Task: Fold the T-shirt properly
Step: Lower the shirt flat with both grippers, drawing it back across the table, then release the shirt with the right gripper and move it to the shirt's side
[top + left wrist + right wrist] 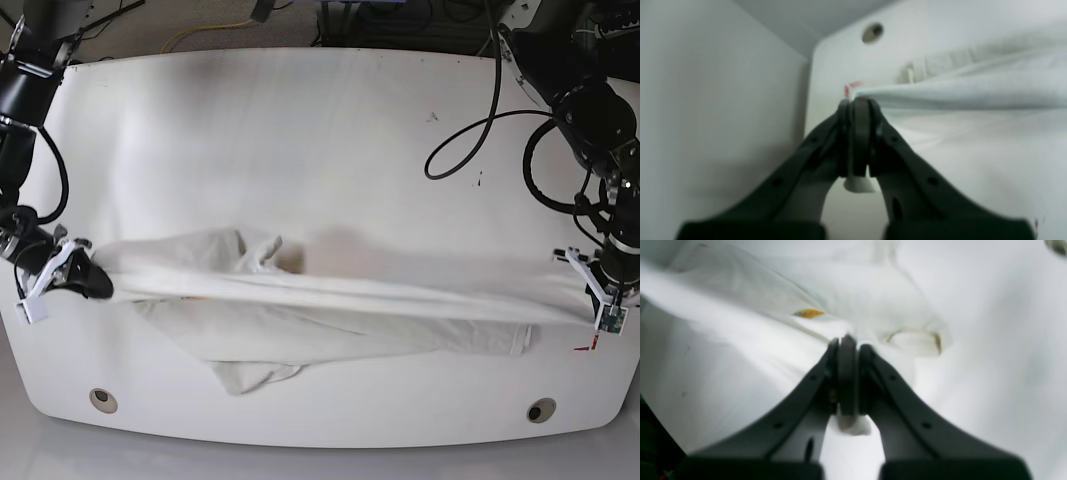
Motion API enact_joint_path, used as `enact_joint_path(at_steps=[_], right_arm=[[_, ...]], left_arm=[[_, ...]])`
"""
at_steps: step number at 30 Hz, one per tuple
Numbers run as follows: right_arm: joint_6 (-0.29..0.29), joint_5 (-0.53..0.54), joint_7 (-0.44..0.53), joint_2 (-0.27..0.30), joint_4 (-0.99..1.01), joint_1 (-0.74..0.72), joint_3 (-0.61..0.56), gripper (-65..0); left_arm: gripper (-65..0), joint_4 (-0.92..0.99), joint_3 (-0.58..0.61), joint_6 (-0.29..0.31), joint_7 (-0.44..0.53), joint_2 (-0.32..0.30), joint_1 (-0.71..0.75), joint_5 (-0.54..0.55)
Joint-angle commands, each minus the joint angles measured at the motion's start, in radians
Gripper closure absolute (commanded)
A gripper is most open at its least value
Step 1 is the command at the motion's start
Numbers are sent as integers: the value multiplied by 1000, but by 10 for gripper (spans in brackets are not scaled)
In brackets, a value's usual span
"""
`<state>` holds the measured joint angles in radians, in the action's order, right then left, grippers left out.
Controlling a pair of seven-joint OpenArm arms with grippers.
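The large white soft cotton T-shirt (330, 310) hangs stretched in a long band between the two sets of jaws, high over the white rounded surface (300, 120). The left gripper (857, 103) is clenched on one end of the cloth, the right gripper (846, 341) on the other. No neat fold shows yet; I judge the folding barely begun, with spreading and every fold left.

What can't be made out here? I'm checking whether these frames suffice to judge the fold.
- T-shirt print: base view shows only white cloth; folds hide it.
- Which part the left gripper pinches: wrist view blurred.
- Right gripper likewise: blurred cloth.
- Lower layers: base view, covered by the stretched edge.
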<state>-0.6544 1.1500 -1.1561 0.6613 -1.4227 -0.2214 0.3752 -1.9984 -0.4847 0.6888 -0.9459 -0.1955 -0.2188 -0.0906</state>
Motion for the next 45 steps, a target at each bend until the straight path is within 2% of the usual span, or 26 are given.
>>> enact_joint_path(at_steps=[1, 6, 10, 13, 19, 28, 31, 33, 36, 38, 39, 41, 45], right_arm=[[-6, 34, 43, -4, -60, 27, 38, 0], [-6, 34, 43, -51, -140, 193, 101, 0], [-6, 34, 43, -90, -192, 294, 146, 0], [-6, 34, 43, -122, -235, 366, 152, 0], [-3, 34, 43, -191, -257, 500, 203, 0], [0, 29, 44, -212, -257, 603, 218, 0], [0, 29, 44, -228, -257, 620, 219, -89], [0, 29, 44, -231, -258, 624, 219, -198], [0, 32, 44, -232, -258, 629, 219, -390], [0, 32, 44, -232, -258, 629, 221, -469], [0, 32, 44, -232, -258, 629, 221, -487], [0, 32, 47, -232, -258, 621, 222, -488], [3, 28, 47, -232, -252, 569, 252, -488]], left_arm=[[0, -19, -38, 9, 24, 4, 22, -8], [0, -19, -101, 9, 24, 40, 163, -10], [0, -19, -139, 9, 24, 43, 247, -10], [0, -19, -150, 9, 24, 80, 322, -10], [0, -17, -216, 9, 24, 81, 431, -10], [0, 4, -305, 9, 26, 81, 543, -10], [0, 6, -303, 9, 26, 81, 562, -10], [-29, 9, -296, 9, 26, 81, 563, -11], [-137, 9, -277, 9, 24, 81, 565, -11], [-212, 9, -271, 9, 24, 80, 576, -11], [-250, 9, -268, 9, 24, 78, 579, -11], [-281, 11, -253, 9, 24, 77, 579, -11], [-293, 11, -225, 9, 24, 75, 577, 18]])
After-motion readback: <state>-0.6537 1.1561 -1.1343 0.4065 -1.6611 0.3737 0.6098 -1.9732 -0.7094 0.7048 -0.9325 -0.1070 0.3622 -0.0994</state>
